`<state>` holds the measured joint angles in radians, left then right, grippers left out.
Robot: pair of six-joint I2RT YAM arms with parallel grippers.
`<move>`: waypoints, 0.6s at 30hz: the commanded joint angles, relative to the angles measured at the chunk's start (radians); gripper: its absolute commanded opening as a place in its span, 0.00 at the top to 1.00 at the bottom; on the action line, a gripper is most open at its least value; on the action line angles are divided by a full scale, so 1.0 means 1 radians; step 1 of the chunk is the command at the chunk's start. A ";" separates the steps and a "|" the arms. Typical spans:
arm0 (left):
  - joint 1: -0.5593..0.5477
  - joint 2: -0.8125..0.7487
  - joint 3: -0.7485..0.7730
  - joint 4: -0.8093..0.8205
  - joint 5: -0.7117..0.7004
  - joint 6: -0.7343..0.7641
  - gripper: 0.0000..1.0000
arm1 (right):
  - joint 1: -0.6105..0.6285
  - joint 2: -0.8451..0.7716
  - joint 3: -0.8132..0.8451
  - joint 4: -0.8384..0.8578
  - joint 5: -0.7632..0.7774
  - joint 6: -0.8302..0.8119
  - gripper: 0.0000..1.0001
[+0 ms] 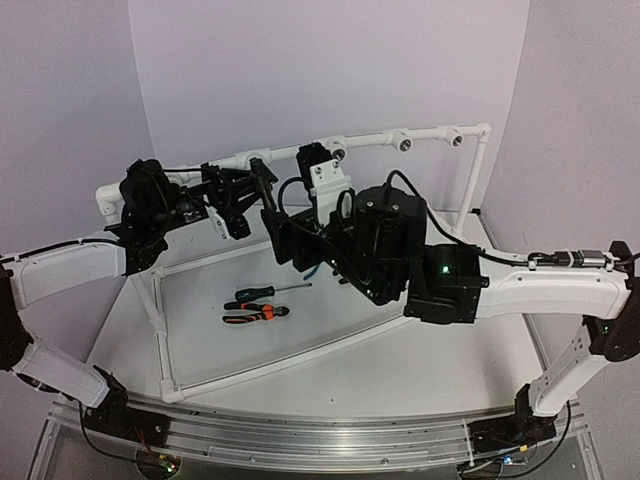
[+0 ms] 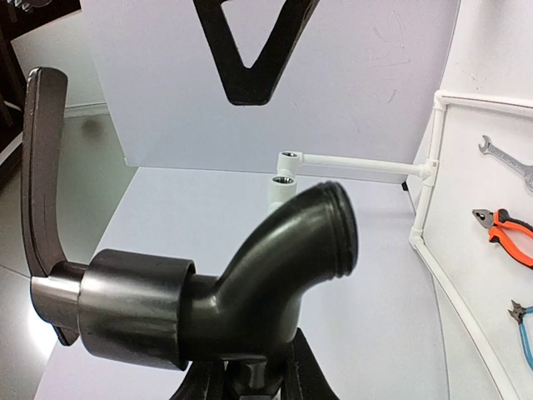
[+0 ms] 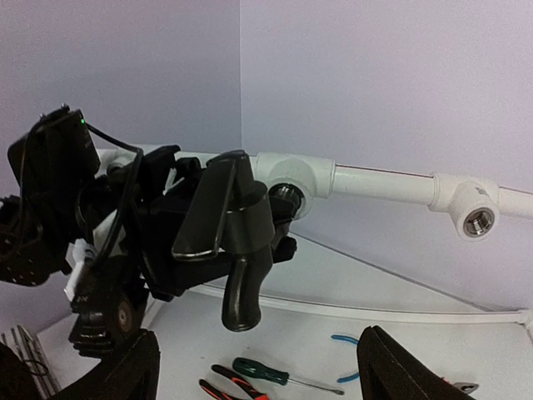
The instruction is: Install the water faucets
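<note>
Top: left claw (image 1: 243, 200) clenched on faucet (image 1: 263, 183) at rear pipe (image 1: 420, 137). Left wrist: faucet (image 2: 208, 308) gripped from below. Right wrist: faucet inlet meets tee (image 3: 296, 177), screwing-in probably unfinished. Right claw (image 3: 258, 337) spread, empty.

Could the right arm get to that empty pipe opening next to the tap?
Probably yes: the empty fitting, beside the tap, faces open air with nothing before it, and the right fingers are open and empty.

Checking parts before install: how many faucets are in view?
1: black faucet in the left gripper, near the rear white pipe rail. Others may hide behind the right arm.
</note>
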<state>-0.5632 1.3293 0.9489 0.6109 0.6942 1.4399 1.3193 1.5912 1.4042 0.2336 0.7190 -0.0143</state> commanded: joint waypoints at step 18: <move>0.001 0.009 0.034 -0.078 -0.005 -0.019 1.00 | 0.041 0.278 0.548 -0.223 0.287 -0.416 0.16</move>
<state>-0.5632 1.3293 0.9493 0.6106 0.6956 1.4405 1.3841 1.8523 1.8919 0.0407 0.9720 -0.4629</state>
